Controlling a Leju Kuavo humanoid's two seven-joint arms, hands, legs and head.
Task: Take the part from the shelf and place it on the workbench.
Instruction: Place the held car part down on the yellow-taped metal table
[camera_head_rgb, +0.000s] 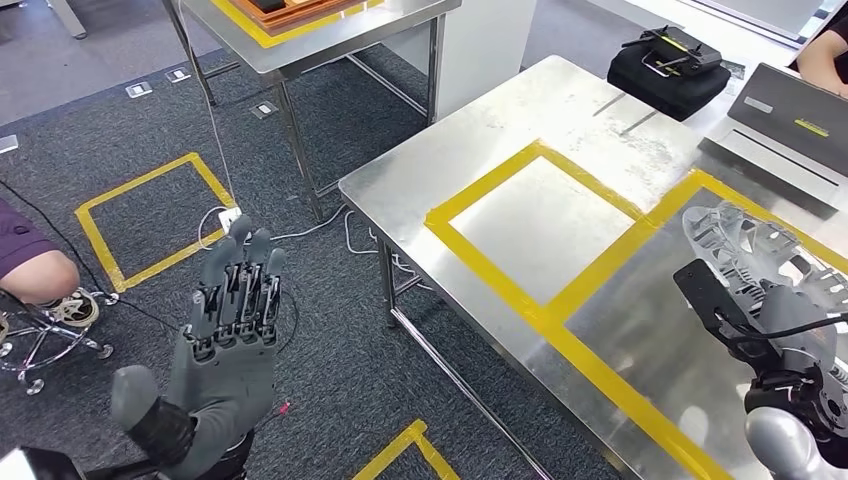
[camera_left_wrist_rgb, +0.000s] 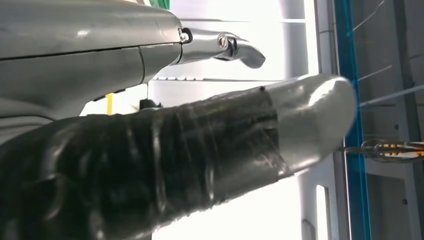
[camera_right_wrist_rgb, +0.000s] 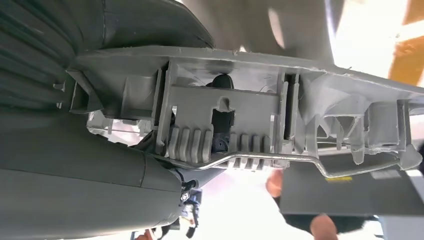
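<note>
My right hand (camera_head_rgb: 775, 330) grasps the grey part (camera_head_rgb: 765, 250) over the worktop (camera_head_rgb: 560, 110), above its yellow-taped square (camera_head_rgb: 640, 345); I should lower it level before releasing. My left hand (camera_head_rgb: 225, 340) hangs open, fingers (camera_head_rgb: 240, 285) empty.

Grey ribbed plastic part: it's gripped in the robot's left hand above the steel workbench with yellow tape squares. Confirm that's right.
Not quite: the grey ribbed plastic part is gripped by the right hand, as the head view shows. It is above the steel workbench with yellow tape squares. The left hand holds nothing, over the carpet.
</note>
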